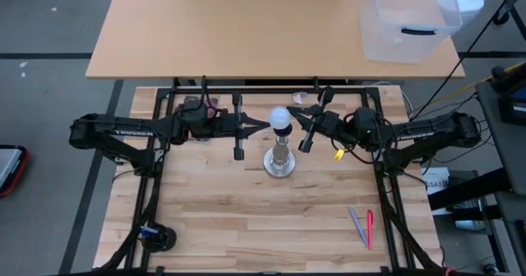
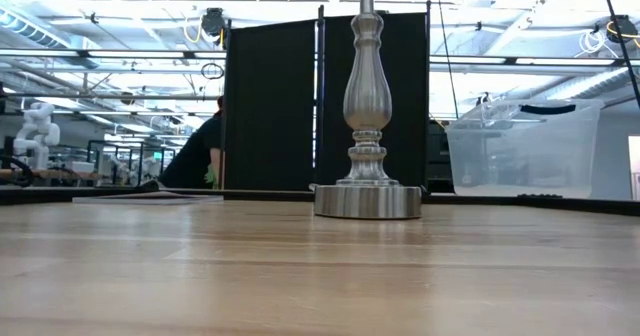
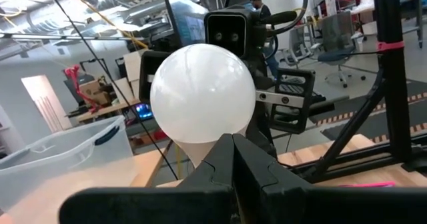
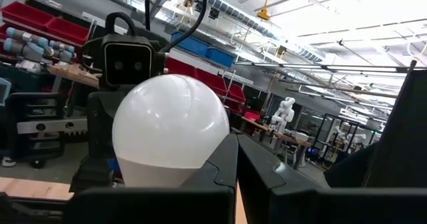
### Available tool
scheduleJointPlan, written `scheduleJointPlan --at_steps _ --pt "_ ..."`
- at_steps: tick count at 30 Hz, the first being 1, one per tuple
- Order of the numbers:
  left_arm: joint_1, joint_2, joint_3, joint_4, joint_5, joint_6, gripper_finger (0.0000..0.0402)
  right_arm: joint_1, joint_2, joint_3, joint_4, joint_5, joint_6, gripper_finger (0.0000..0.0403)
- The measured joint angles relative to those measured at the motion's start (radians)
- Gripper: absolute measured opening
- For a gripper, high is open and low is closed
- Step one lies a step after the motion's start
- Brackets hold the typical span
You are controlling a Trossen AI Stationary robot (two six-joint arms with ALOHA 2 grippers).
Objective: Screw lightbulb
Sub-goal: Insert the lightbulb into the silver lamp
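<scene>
The white lightbulb (image 1: 282, 118) sits upright on top of the silver round-based stand (image 1: 279, 163), which rests on its base at the table's middle. In the low view only the stand (image 2: 367, 126) shows. My left gripper (image 1: 265, 125) comes level from the table's left, shut, its tips at the lightbulb's (image 3: 202, 94) lower part. From the right, my right gripper (image 1: 293, 112) reaches in shut, with its tips beside the lightbulb's (image 4: 170, 121) globe. Each wrist view shows the other arm's camera behind the bulb. My left gripper (image 3: 233, 147) has its shut fingertips at the bulb's tapering neck (image 3: 200, 154), coming level from the table's left; whether they touch it I cannot tell. My right gripper (image 4: 237, 147) has its shut fingers along the globe's side (image 4: 217, 127), coming from the table's right and slanting a little upward; touch cannot be told either.
A clear plastic bin (image 1: 407, 21) stands on the far table at the right. Pens (image 1: 362, 227) lie near the right front of the wooden top, and a black round object (image 1: 156, 236) sits at the left front. A person (image 2: 200, 151) shows in the room behind.
</scene>
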Motion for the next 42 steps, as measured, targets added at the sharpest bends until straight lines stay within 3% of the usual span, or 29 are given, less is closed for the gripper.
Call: scheduleJointPlan --at_steps 32,37,42 --pt "0.054 0.02 0.0 0.027 0.018 -0.045 0.0002 0.003 0.003 -0.001 -0.107 0.046 -0.003 0.0" --pt "0.068 0.02 0.0 0.023 0.014 -0.05 0.0002 0.004 0.002 -0.001 -0.108 0.131 -0.009 0.0" --pt "0.077 0.015 0.0 -0.013 0.012 -0.048 0.0002 0.005 0.002 -0.001 -0.108 0.146 -0.013 0.0"
